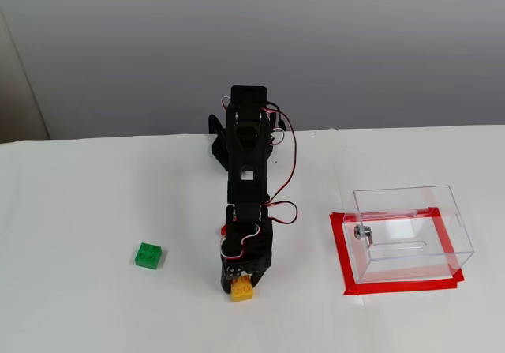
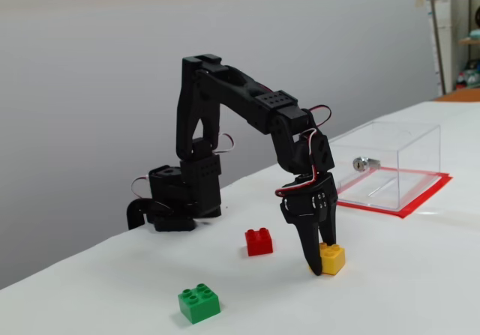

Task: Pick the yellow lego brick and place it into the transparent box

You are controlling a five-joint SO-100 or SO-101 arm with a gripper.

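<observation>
Nearest the table's front edge in a fixed view, the green brick [image 2: 199,303] sits alone. Just behind it, the gripper [image 2: 321,258] reaches down to the tabletop with its fingers closed in around the yellow lego brick [image 2: 331,258], which rests on the table [image 2: 420,290] between the fingertips; whether the fingers press on it cannot be told. In the other fixed view the brick [image 1: 241,289] shows just below the gripper [image 1: 239,281]. The red brick [image 2: 259,241] lies behind. Farther off, toward the right edge, the transparent box [image 2: 386,164] stands on red tape [image 2: 405,204].
</observation>
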